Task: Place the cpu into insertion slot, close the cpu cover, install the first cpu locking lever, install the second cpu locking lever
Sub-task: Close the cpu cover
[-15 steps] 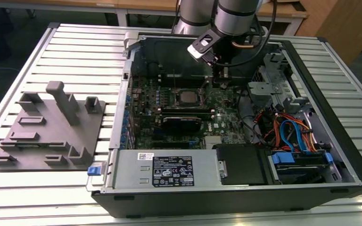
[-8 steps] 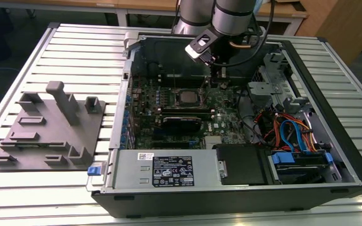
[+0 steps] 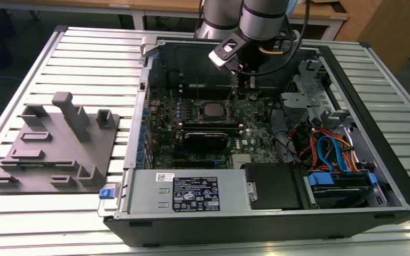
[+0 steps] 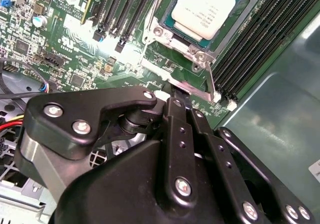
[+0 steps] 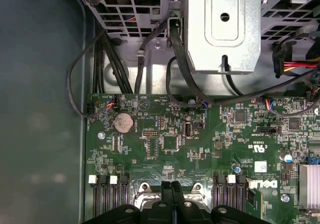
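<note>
**Standing at the socket's edge, hand clenched**

Reaching down into the open computer case (image 3: 376, 133), the hand (image 4: 177, 96) is clenched: in both wrist views its two black fingers lie pressed together, and nothing can be made out between them. In the second wrist view the tips sit just beside a thin silvery locking lever (image 4: 212, 81), at the rim of the socket; whether they touch it cannot be told.

Just beyond the tips, the cpu (image 4: 204, 7) lies seated in the insertion slot (image 3: 199, 104), dull silver top upward. The cpu cover (image 4: 172, 39) lies flat around it, framing the chip through its square cut-out.

Long black memory slots (image 4: 250, 53) run on both sides of the socket on the green motherboard (image 5: 170, 144), which also carries a round coin battery (image 5: 123, 122).

In the exterior view the case lies on its side on a slatted metal desk (image 3: 84, 58). A grey fixture (image 3: 55, 149) stands on the desk at the exterior view's left, well apart from the hand.
</note>
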Robot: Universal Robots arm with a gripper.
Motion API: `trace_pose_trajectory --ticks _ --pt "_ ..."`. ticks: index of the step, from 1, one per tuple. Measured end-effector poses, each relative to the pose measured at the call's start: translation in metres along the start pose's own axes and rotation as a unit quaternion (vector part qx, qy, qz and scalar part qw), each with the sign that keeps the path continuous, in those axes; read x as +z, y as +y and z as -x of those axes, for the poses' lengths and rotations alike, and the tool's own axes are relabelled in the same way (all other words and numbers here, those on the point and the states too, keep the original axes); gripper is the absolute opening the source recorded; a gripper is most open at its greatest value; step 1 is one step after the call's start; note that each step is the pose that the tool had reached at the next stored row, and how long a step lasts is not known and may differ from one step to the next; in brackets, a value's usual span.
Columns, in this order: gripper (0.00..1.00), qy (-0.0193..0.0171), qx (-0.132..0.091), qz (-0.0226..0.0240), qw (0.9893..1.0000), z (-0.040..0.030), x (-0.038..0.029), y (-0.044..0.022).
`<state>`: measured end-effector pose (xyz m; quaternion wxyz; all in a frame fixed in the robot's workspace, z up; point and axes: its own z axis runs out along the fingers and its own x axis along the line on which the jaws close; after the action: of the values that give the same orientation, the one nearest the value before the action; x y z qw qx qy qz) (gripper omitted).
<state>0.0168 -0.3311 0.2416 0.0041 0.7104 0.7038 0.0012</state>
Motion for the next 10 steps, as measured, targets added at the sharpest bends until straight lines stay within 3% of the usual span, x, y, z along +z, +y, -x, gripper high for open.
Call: trace_pose_trajectory --ticks 10 --pt "0.10 0.0000 0.000 -0.0005 1.0000 0.0000 0.0003 -0.0041"
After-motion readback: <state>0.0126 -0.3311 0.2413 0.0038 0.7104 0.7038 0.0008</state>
